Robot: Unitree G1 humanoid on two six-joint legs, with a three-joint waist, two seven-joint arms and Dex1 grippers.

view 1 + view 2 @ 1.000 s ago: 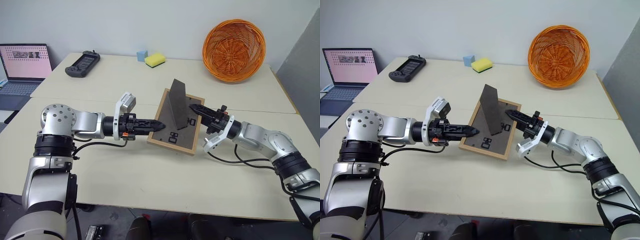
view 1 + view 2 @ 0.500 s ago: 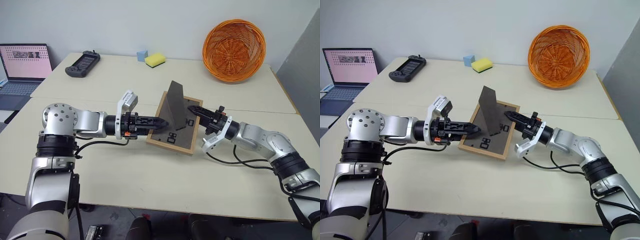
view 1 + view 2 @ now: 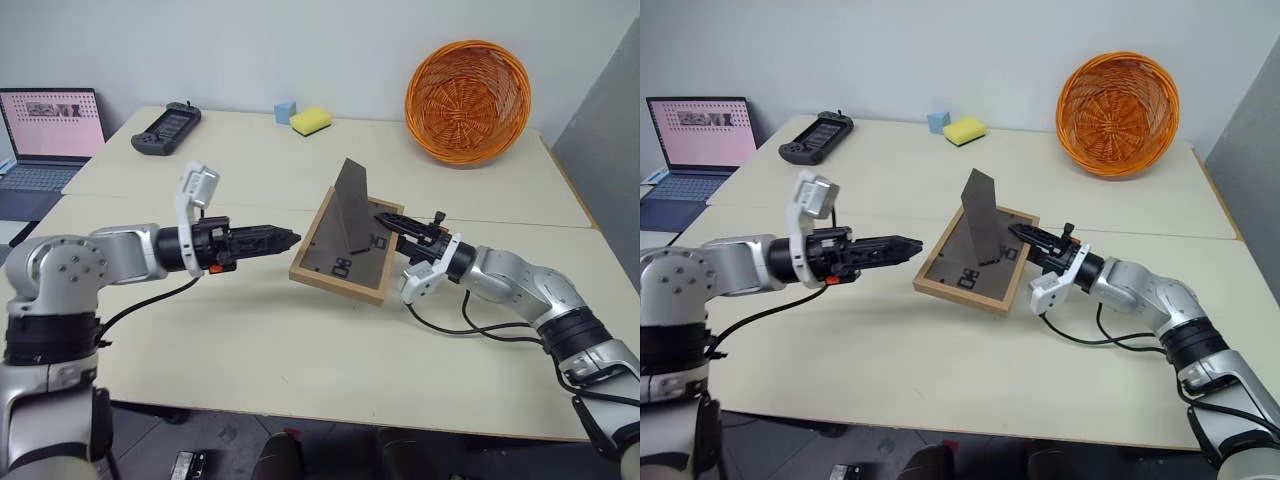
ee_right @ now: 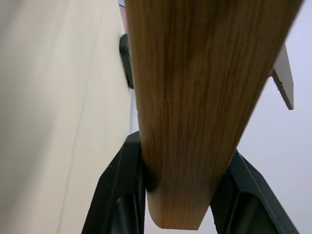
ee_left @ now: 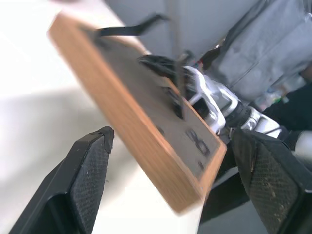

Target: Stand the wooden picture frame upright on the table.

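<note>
Right gripper (image 3: 392,221) pinches the wooden picture frame (image 3: 343,252) by its border, tilted above the table (image 3: 250,340); left gripper (image 3: 283,238) spread wide (clear). One-sided grip risks slipping.

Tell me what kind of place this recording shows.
Probably an office or lab workspace: cream tables pushed together against a plain wall, an open laptop at the far left, and a handheld controller, sponge and orange basket laid out like test props.
</note>
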